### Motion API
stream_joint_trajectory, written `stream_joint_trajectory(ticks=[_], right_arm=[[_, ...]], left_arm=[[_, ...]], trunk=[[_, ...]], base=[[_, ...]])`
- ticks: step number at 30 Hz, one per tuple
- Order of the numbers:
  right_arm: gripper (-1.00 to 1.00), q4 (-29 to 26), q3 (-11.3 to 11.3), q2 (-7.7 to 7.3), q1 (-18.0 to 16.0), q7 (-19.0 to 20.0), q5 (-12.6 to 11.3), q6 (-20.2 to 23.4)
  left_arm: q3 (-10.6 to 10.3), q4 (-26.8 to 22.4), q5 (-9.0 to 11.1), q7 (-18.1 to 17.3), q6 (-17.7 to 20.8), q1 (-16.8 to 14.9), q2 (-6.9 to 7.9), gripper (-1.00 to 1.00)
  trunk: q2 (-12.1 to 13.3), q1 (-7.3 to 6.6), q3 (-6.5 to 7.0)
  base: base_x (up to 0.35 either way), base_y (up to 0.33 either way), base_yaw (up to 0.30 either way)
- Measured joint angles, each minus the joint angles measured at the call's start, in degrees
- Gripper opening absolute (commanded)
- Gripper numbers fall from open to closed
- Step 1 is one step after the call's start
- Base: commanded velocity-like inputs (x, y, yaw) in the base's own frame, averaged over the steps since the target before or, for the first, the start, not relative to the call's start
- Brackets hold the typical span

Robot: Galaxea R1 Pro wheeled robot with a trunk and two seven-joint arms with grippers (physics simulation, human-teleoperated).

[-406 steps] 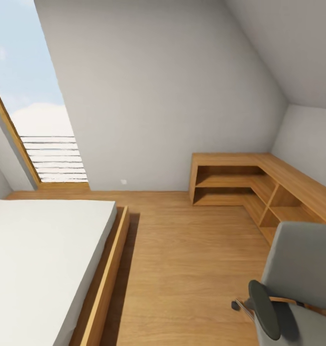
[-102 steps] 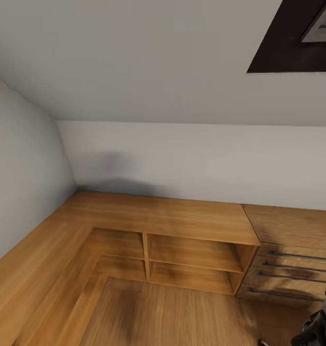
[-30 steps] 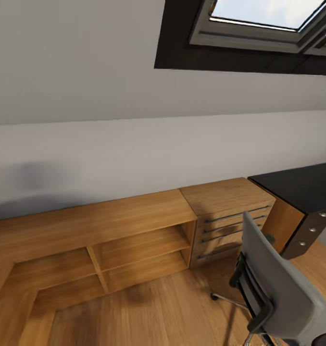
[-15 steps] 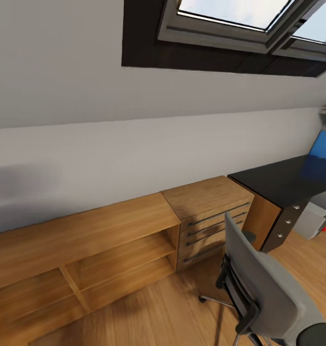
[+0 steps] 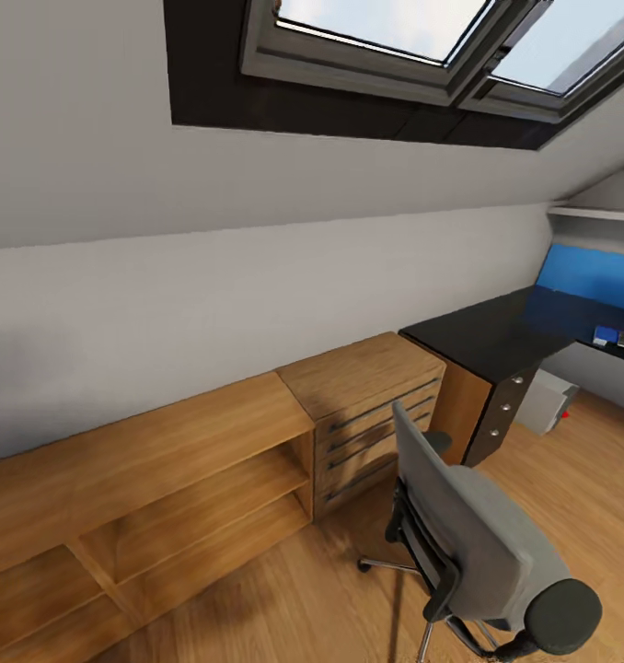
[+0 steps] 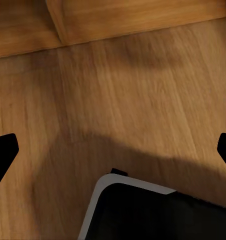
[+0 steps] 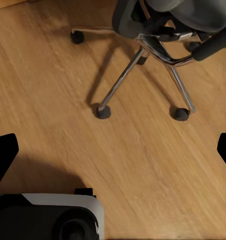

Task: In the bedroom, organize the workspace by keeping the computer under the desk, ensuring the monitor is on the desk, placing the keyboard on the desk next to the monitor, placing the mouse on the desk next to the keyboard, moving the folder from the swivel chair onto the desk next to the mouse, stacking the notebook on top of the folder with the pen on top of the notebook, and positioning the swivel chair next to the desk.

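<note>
The grey swivel chair (image 5: 478,543) stands on the wood floor with its back toward me, and the seat shows past the back, with no folder seen on it. Its chrome star base (image 7: 143,55) and castors lie close ahead of my right gripper (image 7: 113,150), which is open and empty above the floor. Behind the chair the glossy black desk (image 5: 482,336) runs to the right, with a dark drawer unit (image 5: 507,410) with silver knobs. The light grey computer (image 5: 544,405) sits under the desk. My left gripper (image 6: 113,150) is open over bare floor. Monitor, keyboard, mouse, notebook and pen are out of view.
A low oak chest with bar handles (image 5: 367,405) adjoins the desk, and a long open oak shelf (image 5: 137,479) runs left along the wall. A blue panel (image 5: 593,276) stands at the desk's back, with small unclear items (image 5: 616,336) beside it. Skylights (image 5: 395,37) sit in the sloped ceiling.
The camera has swung further right, so the whole picture slid left. More of the desk, the blue panel and the grey computer have come into view.
</note>
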Motion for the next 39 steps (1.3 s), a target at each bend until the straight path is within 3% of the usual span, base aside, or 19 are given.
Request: stream_joint_trajectory(ticks=[27,39], right_arm=[[1.00,0.00,-0.01,-0.06,0.00,0.01,0.00,-0.08],[1.00,0.00,-0.01,-0.06,0.00,0.02,0.00,-0.07]], left_arm=[[0.00,0.00,0.06,0.00,0.02,0.00,0.00,1.00],[0.01,-0.01,0.08,0.00,0.02,0.00,0.07,1.00]], trunk=[[0.00,0.00,0.00],[0.00,0.00,0.00]], base=[[0.080,0.082,-0.259],[0.000,0.235,-0.259]])
